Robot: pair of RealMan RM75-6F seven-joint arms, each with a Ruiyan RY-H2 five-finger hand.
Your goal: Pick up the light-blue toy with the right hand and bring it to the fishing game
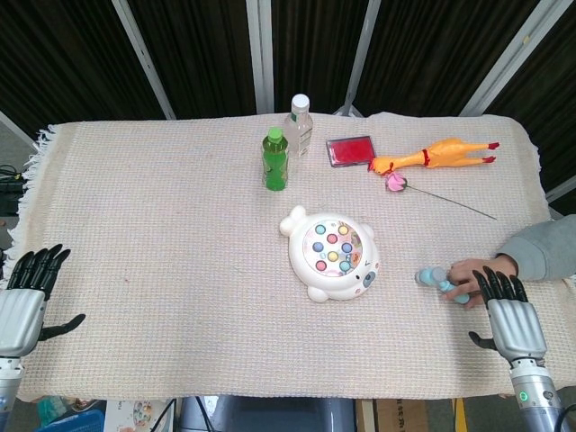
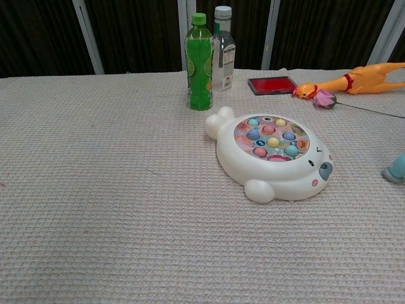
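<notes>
The light-blue toy (image 1: 434, 278) lies on the cloth at the right, and a person's hand (image 1: 477, 272) rests on it; its edge (image 2: 396, 168) peeks in at the right border of the chest view. The white seal-shaped fishing game (image 1: 330, 253) (image 2: 273, 154) sits at the table's middle, left of the toy. My right hand (image 1: 509, 319) is open, fingers up, just below and right of the toy, not touching it. My left hand (image 1: 27, 297) hangs open at the table's left edge. Neither hand shows in the chest view.
A green bottle (image 1: 275, 159) and a clear bottle (image 1: 299, 125) stand at the back centre. A red case (image 1: 350, 150), a rubber chicken (image 1: 434, 156) and a pink flower (image 1: 397, 182) with a long stem lie at the back right. The person's grey sleeve (image 1: 544, 249) reaches in from the right.
</notes>
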